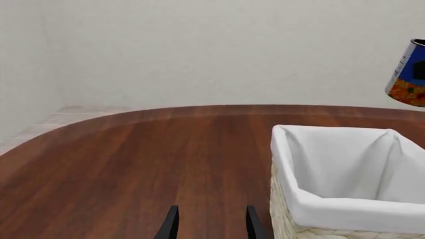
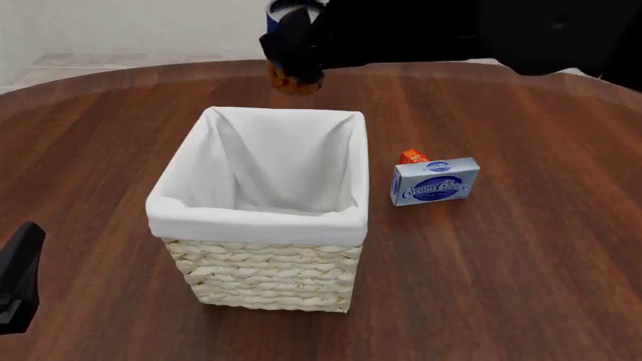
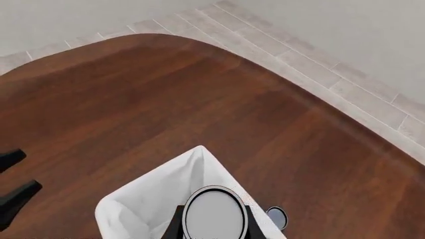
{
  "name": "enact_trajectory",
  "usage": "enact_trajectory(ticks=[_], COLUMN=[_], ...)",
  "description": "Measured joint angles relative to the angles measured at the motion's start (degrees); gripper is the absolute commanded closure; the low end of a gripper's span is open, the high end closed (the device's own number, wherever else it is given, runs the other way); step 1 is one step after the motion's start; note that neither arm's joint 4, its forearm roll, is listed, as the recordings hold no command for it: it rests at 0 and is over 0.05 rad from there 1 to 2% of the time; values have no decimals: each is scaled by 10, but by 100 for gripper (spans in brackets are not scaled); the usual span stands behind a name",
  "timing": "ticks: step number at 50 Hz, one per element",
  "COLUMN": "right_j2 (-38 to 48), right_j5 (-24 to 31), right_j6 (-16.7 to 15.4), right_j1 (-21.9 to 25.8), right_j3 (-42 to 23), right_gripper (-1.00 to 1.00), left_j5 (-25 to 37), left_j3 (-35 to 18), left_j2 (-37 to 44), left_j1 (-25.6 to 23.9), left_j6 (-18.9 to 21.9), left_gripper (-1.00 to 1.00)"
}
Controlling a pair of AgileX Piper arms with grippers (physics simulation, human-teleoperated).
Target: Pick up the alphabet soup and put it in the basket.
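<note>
The alphabet soup [image 2: 293, 75], a small can with a blue and orange label, hangs in the air above the far rim of the basket [image 2: 263, 226]. My right gripper [image 2: 298, 41] is shut on it. In the right wrist view the can's silvery top [image 3: 214, 215] sits between the fingers [image 3: 175, 225], with the basket's white liner [image 3: 143, 209] beneath. The left wrist view shows the can [image 1: 407, 74] high above the basket [image 1: 345, 209]. My left gripper [image 1: 212, 210] is open and empty, low over the table to the basket's left [image 2: 15, 278].
A blue-and-white cream cheese box [image 2: 434, 181] stands right of the basket, with a small orange-red item [image 2: 413, 157] just behind it. The round wooden table [image 2: 522, 286] ends at a pale tiled floor [image 3: 319, 64] on the far side.
</note>
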Motion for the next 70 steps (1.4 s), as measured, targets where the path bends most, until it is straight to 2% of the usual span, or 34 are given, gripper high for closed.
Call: enact_trajectory(ticks=[23,55,70], right_j2=[39,80,90], right_j5=[-15,-22,-16], right_j6=[38,67,71], right_j1=[17,31,31], right_j3=[4,8,12], right_gripper=[100,100,100], left_j5=[-1,-10,-12], left_j3=[1,11,14], left_j2=[0,0,0], left_j1=[3,-1,-3], left_j6=[0,-2,-2], left_gripper=[-100,-100,-100])
